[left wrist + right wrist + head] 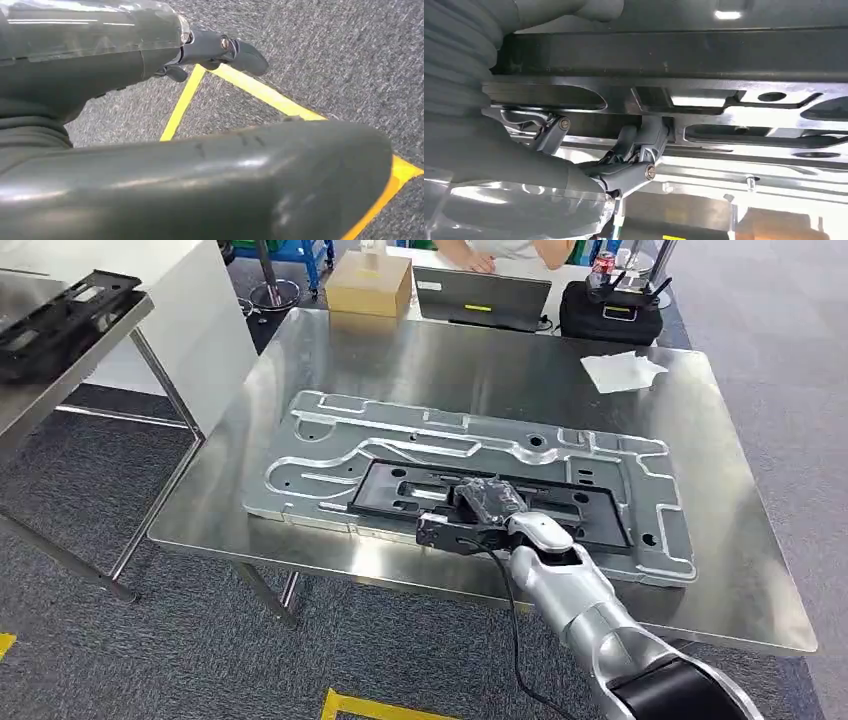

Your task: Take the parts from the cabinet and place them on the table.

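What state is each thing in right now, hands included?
Black part: flat on the silver plate, right hand's fingers on it.
Silver plate: flat on the table.
Right hand: touching the black part.
Left hand: holding nothing, over the floor.
Laptop: open.

I see the part (pixel 490 502) lying on the plate (pixel 330 440), which lies on the table (pixel 480 355) — my right hand (pixel 487 502) over the part's middle. Behind the table: box (pixel 368 285) left, laptop (pixel 481 298) centre, bag (pixel 610 310) right — paper (pixel 622 370) on the table before the bag.
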Available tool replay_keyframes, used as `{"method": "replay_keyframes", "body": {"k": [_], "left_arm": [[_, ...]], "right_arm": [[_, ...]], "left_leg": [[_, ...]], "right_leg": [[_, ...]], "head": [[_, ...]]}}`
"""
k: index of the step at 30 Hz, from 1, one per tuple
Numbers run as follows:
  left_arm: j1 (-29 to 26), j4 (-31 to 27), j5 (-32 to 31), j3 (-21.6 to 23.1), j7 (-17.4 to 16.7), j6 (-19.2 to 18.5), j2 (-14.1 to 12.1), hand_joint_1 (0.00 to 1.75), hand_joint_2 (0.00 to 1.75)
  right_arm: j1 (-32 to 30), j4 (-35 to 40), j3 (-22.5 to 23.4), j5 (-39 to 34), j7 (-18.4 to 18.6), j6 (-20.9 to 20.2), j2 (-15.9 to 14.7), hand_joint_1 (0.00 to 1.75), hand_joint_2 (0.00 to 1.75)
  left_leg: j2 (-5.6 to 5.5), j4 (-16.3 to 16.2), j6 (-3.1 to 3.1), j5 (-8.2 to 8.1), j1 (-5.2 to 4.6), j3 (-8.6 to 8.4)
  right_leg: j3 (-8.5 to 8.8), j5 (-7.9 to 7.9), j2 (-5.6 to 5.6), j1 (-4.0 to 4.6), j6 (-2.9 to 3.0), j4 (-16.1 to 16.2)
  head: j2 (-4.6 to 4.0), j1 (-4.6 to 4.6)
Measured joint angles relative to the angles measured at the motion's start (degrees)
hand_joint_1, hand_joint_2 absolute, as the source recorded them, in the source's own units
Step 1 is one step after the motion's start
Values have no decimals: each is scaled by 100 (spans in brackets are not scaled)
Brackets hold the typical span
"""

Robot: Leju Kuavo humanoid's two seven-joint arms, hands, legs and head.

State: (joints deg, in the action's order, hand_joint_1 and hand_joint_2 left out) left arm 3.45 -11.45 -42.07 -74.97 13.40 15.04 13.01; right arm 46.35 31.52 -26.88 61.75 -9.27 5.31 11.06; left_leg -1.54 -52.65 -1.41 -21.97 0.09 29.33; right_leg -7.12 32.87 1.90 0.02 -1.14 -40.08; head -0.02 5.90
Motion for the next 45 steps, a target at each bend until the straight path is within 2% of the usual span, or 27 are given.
{"method": "replay_keyframes", "body": {"k": [5,8,15,19,31,34,36,37,39,41,45], "left_arm": [[3,0,59,-61,11,81,37,0,0],[2,0,114,-94,50,131,57,0,0],[-8,0,144,-173,100,155,96,0,0],[-13,0,151,-199,142,123,98,0,0],[-16,0,170,-201,199,79,98,0,0],[-17,0,175,-201,218,79,98,0,0],[-17,0,177,-201,219,96,98,0,0],[-18,0,177,-203,219,103,101,0,0],[-21,0,199,-212,227,131,111,0,0],[-20,-2,234,-232,223,138,120,0,0],[-23,-2,249,-256,238,120,133,0,0]], "right_arm": [[-28,17,0,-57,-55,194,39,0,175],[-161,309,0,-175,-70,289,46,0,175],[-565,1896,37,-380,26,77,20,0,175],[-649,2495,63,-380,52,42,-55,0,175],[-851,3073,111,-337,68,55,-219,0,175],[-985,3265,207,-663,-69,258,-225,0,175],[-1173,3555,330,-1330,-331,352,-223,0,175],[-1298,3756,398,-1825,-475,345,-218,0,0],[-1585,4239,525,-2845,-692,293,-197,0,0],[-1878,4741,603,-3554,-730,382,-190,0,0],[-2359,5631,767,-4648,-822,536,-199,0,0]], "left_leg": [[2,0,0,0,0,-1],[1,-1,0,0,0,2],[0,-5,0,0,-2,30],[-1,-5,0,0,-2,38],[-1,-5,0,0,-2,40],[-1,-8,0,0,-3,41],[-4,-11,0,0,-3,44],[-7,-12,0,0,-4,46],[-8,-13,0,-2,-5,49],[-7,-63,-16,-36,-36,74],[-2,-163,-42,-113,-34,115]], "right_leg": [[0,0,2,0,0,-1],[-4,0,0,0,0,-3],[-32,0,0,-6,0,-6],[-40,0,0,-6,0,-5],[-41,0,0,-6,0,-7],[-41,0,0,-7,0,-7],[-41,0,-2,-7,0,-7],[-42,0,-5,-7,0,-7],[-45,0,-6,-8,0,-6],[-61,15,1,-39,-12,-3],[-76,80,13,-45,-54,-64]], "head": [[0,0],[0,0],[0,0],[-2,0],[0,0],[0,0],[0,0],[0,0],[0,0],[-2,0],[0,0]]}}
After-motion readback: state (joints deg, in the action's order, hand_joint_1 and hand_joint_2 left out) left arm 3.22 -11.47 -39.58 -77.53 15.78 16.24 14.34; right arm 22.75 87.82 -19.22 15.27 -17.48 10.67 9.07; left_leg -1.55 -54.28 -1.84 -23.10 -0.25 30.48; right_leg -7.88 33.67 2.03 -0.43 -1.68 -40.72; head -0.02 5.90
